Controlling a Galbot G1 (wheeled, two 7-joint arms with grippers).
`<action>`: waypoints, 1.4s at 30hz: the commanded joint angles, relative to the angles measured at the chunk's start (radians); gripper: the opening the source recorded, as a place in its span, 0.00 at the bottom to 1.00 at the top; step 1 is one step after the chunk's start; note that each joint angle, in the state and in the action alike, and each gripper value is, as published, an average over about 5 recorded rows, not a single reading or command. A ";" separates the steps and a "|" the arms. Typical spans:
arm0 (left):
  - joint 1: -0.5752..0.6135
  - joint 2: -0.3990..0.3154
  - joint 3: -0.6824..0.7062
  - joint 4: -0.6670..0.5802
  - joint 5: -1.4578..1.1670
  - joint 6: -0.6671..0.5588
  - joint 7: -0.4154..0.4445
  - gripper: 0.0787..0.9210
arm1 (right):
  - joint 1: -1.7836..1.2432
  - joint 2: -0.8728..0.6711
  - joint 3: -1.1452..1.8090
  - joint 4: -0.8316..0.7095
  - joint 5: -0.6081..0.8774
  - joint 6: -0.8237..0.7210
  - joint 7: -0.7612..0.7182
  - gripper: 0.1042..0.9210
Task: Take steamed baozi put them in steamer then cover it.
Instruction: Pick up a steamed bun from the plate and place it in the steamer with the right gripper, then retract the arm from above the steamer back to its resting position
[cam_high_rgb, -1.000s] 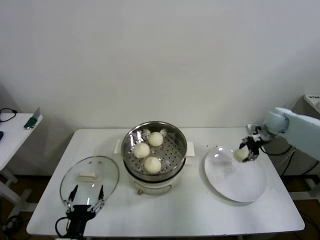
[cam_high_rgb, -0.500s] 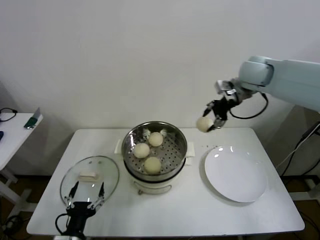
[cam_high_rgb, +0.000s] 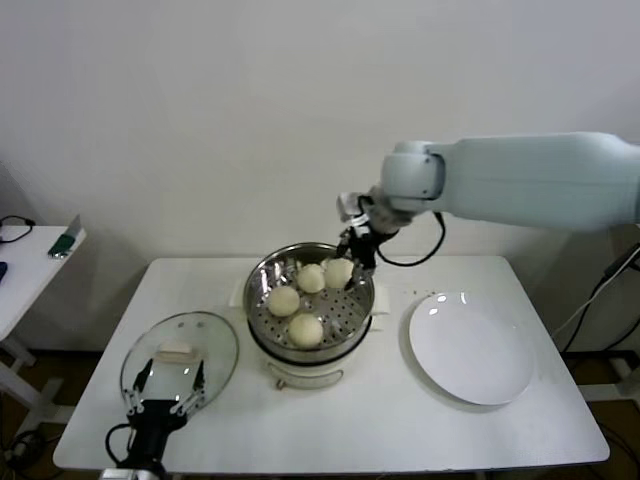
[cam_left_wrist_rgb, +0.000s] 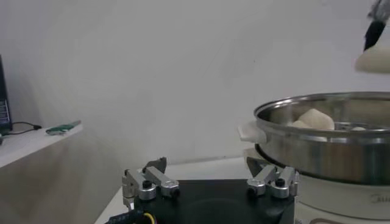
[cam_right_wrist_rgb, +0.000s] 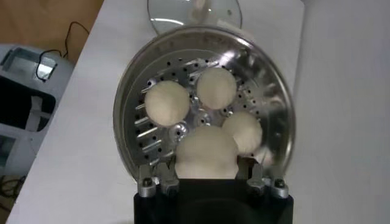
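The steel steamer (cam_high_rgb: 256, 292) stands mid-table with three baozi (cam_high_rgb: 283, 300) on its perforated tray. My right gripper (cam_high_rgb: 343, 268) hangs over the pot's back right part, shut on a fourth baozi (cam_high_rgb: 335, 275). In the right wrist view that baozi (cam_right_wrist_rgb: 206, 149) sits between the fingers of the right gripper (cam_right_wrist_rgb: 207, 169), above the tray and next to the other buns (cam_right_wrist_rgb: 216, 87). The glass cover (cam_high_rgb: 180, 365) with its cream handle lies flat at the table's front left. My left gripper (cam_high_rgb: 165, 393) waits open at its near edge, holding nothing (cam_left_wrist_rgb: 207, 173).
A bare white plate (cam_high_rgb: 470, 350) lies to the right of the steamer. A small side table (cam_high_rgb: 30, 260) with a green object stands at the far left. The right arm reaches in from the right, above the plate.
My right gripper lifted the baozi off the white plate, carried it up and leftward, and now holds it low over the steamer's back right. The left arm barely moved.
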 joint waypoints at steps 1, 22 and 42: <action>0.000 0.001 -0.005 0.002 -0.006 0.000 0.000 0.88 | -0.124 0.076 -0.004 -0.013 -0.026 -0.072 0.107 0.70; -0.006 -0.004 -0.004 0.003 -0.010 0.002 0.000 0.88 | -0.215 0.051 0.014 -0.053 -0.076 -0.104 0.182 0.76; 0.012 0.011 -0.010 -0.025 -0.016 -0.015 0.015 0.88 | -0.123 -0.265 0.311 -0.074 0.189 -0.083 0.268 0.88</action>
